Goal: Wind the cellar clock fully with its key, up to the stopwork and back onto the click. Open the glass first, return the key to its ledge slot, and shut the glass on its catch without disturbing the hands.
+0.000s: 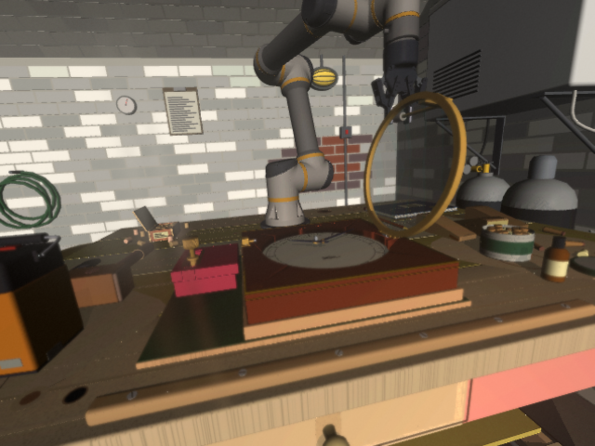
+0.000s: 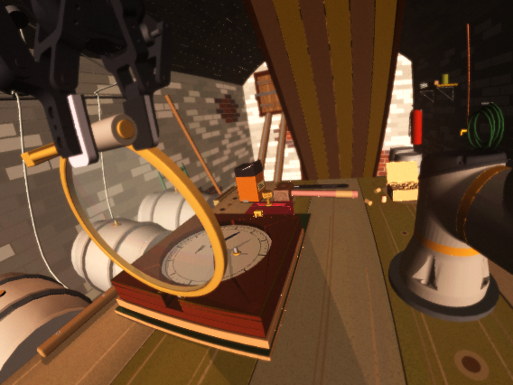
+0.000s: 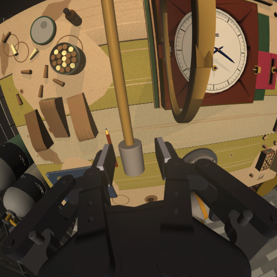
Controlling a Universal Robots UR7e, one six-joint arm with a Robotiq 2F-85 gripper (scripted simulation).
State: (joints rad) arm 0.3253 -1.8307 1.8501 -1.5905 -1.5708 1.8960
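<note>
The winding key (image 1: 192, 249) is small and partly hidden in its slot on the red ledge block (image 1: 205, 274), left of the clock. The clock (image 1: 346, 269) lies flat on the bench, dial (image 3: 210, 50) up. Its brass-rimmed glass (image 1: 415, 163) stands swung up on the right side. The glass's grey knob (image 3: 131, 157) sits between the fingers of my gripper (image 3: 133, 157) at the top of the rim. The gripper (image 2: 106, 131) is open and holds nothing. The dark blue hands (image 3: 223, 54) show on the dial.
Behind the clock rises the arm's base (image 1: 284, 211) against a brick wall. Right of the clock are a tin of corks (image 1: 508, 238), a brown bottle (image 1: 556, 259) and wooden wedges (image 3: 59, 118). An orange box (image 1: 29, 307) stands at far left. Kegs (image 2: 117, 244) lie beyond the bench.
</note>
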